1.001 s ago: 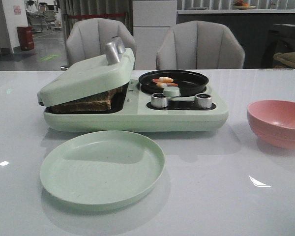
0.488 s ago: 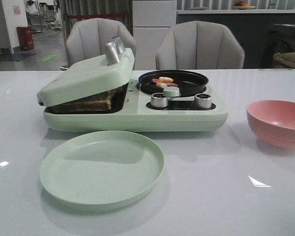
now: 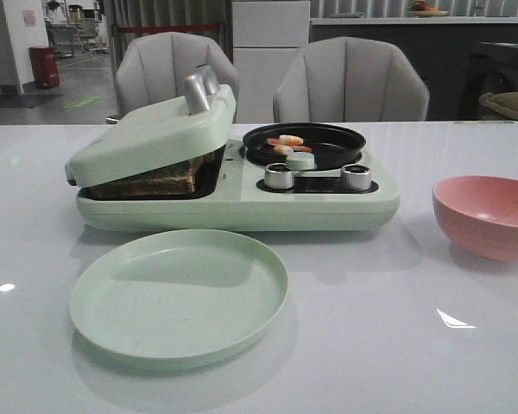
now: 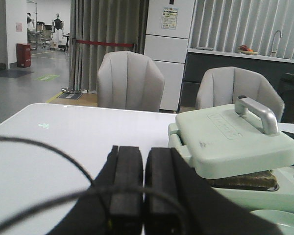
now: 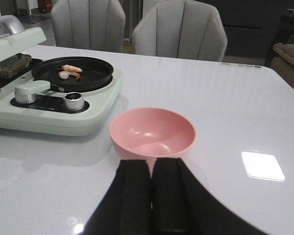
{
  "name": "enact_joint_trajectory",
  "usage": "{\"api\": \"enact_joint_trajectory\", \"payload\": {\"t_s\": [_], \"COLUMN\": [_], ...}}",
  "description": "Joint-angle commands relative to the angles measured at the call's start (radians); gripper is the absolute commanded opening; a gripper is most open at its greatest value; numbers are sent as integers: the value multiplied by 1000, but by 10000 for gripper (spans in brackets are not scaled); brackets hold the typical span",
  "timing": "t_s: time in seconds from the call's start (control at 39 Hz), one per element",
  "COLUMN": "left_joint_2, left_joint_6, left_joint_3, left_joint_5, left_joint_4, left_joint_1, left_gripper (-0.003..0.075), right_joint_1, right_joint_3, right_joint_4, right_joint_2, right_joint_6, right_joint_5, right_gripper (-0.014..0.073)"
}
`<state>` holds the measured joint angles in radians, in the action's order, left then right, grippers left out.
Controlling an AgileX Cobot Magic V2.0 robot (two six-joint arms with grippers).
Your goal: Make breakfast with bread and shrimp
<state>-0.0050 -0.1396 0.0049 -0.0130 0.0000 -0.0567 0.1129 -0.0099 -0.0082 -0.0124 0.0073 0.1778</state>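
The bread point(image 3: 155, 180) lies inside the pale green sandwich press, its dark crust showing under the half-lowered lid point(image 3: 151, 134); it also shows in the left wrist view point(image 4: 242, 179). The shrimp point(image 3: 287, 143) lie in the black round pan point(image 3: 328, 138) on the same appliance, and show in the right wrist view point(image 5: 68, 71). My left gripper point(image 4: 144, 152) is shut and empty, beside the press lid. My right gripper point(image 5: 151, 164) is shut and empty, just in front of the pink bowl point(image 5: 152, 132). Neither gripper shows in the front view.
A pale green empty plate point(image 3: 180, 293) sits in front of the appliance. The pink bowl point(image 3: 487, 216) stands at the right. Two silver knobs point(image 3: 279, 177) are on the appliance front. Two grey chairs point(image 3: 350, 82) stand behind the table.
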Motion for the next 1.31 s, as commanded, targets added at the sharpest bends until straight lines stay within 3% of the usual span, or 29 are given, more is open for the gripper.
{"api": "enact_joint_trajectory", "payload": {"t_s": [0.0,0.15,1.28], "left_joint_2": [-16,-16,-16], "left_joint_6": [-8,-8,-8], "left_joint_3": [21,21,21], "left_joint_5": [-75,-75,-75], "left_joint_4": [-6,-6,-6], "left_joint_1": [2,2,2], "left_gripper": [111,111,111], "right_joint_1": [-8,-8,-8], "right_joint_3": [17,20,20], "right_joint_4": [18,90,93], "right_joint_2": [-19,-19,-20], "right_joint_6": [3,-16,-19], "right_joint_5": [-178,-167,-178], "right_gripper": [135,135,135]}}
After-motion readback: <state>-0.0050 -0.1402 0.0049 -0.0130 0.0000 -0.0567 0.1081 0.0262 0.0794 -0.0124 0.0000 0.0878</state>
